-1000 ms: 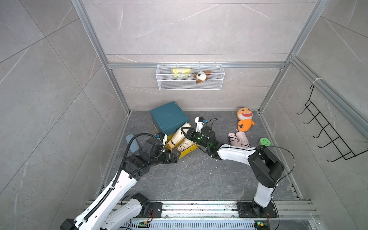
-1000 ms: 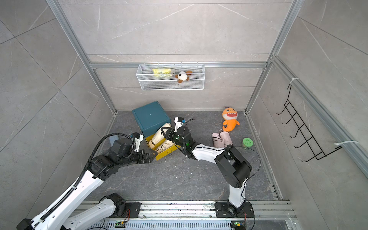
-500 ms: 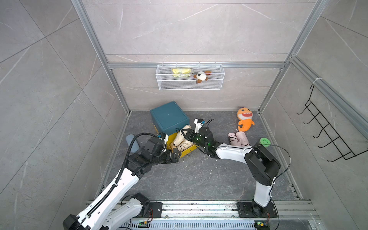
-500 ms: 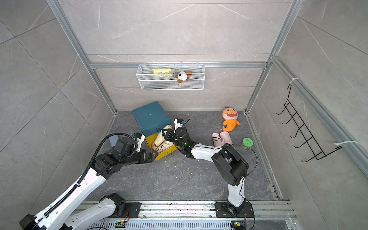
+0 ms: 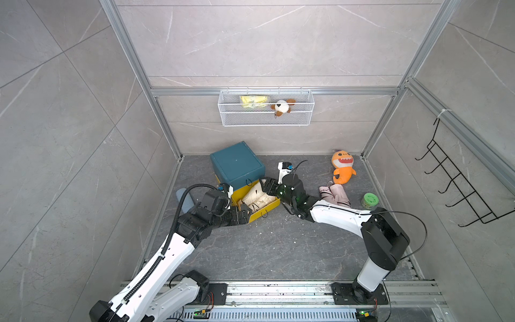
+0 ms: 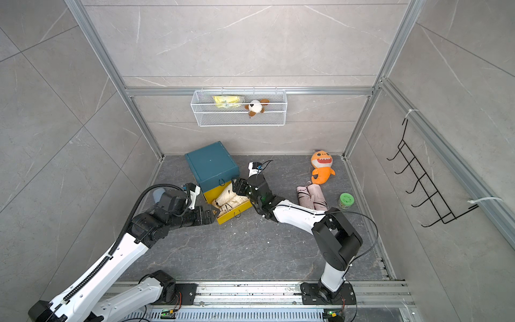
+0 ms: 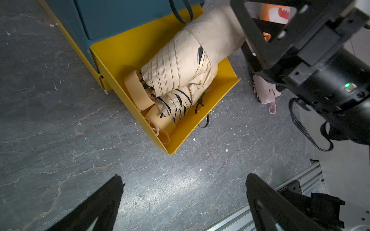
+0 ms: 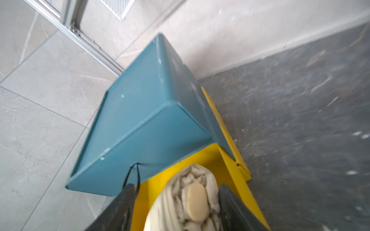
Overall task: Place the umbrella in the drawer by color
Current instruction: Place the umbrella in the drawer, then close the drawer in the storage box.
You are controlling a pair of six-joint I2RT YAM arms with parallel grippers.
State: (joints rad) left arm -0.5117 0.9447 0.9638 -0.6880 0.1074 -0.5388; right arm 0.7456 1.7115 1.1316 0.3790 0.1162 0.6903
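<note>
Grey stone floor [image 7: 60,120]; two cream umbrellas lie in the yellow drawer [image 7: 124,46]. The right gripper [image 8: 177,200] is parted loosely round the tip of one, and the left gripper [image 7: 184,178] is spread wide. Probably light, squishy fabric, so it's best grabbed mid-bundle.

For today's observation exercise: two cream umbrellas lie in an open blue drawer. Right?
No. The open drawer is yellow, as the left wrist view shows; only the cabinet above it is blue. The two cream umbrellas do lie in it.
</note>
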